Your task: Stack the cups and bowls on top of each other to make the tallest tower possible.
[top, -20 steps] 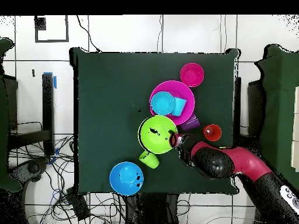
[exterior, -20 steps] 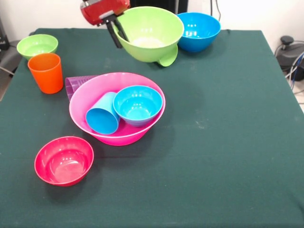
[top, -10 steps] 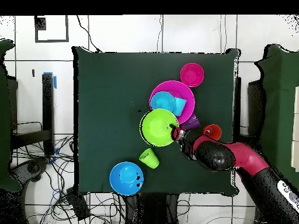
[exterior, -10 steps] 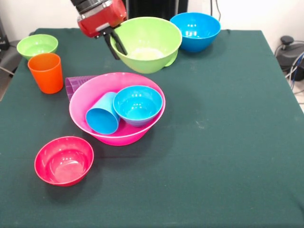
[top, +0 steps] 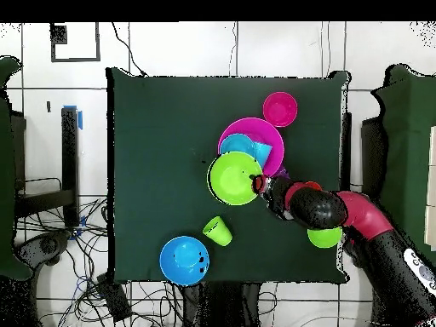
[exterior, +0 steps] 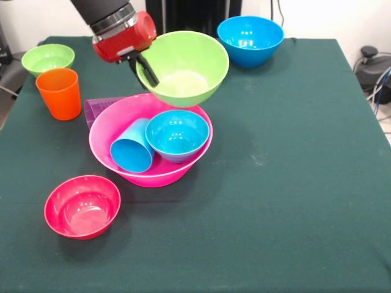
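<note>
My gripper [exterior: 144,68] is shut on the near-left rim of the medium green bowl [exterior: 186,67] and holds it in the air over the back of the large pink bowl [exterior: 105,129]. In the pink bowl lie a light blue cup [exterior: 131,150] on its side and a small light blue bowl [exterior: 177,134]. In the overhead view the gripper [top: 258,183] holds the green bowl [top: 233,178] overlapping the pink bowl [top: 249,128]. A purple cup [exterior: 93,110] lies behind the pink bowl. An orange cup [exterior: 59,91] stands at the left. A light green cup [top: 218,230] shows only in the overhead view.
A medium blue bowl [exterior: 250,39] stands at the far side, a small green bowl [exterior: 47,58] at the far left, and a small red bowl [exterior: 82,206] at the near left. The overhead view shows the blue bowl [top: 184,260] and the red bowl [top: 280,109].
My gripper has carried the green bowl from near the blue bowl toward the pink bowl. The light green cup stayed behind on the table.
</note>
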Controlling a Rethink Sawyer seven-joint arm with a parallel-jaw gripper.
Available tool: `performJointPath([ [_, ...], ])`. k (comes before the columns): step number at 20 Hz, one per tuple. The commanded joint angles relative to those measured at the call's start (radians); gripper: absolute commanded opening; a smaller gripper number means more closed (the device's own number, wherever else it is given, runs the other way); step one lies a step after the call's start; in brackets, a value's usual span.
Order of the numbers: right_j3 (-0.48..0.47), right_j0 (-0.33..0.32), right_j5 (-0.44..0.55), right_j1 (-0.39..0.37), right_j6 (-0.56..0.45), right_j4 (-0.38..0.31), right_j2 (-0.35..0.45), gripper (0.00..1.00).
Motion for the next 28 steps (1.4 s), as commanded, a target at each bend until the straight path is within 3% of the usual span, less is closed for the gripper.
performJointPath([
  [1,-0.187,0.083,0.131,0.061,-0.307,0.007,0.03,0.0],
  [10,-0.18,0.093,0.083,0.033,-0.205,-0.018,0.021,0.0],
  [17,-0.174,0.084,0.075,0.038,-0.209,-0.02,0.031,0.0],
  [18,-0.172,0.083,0.08,0.041,-0.2,-0.011,0.029,1.0],
  [24,-0.168,0.081,0.086,0.042,-0.188,-0.001,0.027,1.0],
  [28,-0.146,0.077,0.041,0.016,-0.165,-0.022,0.035,1.0],
])
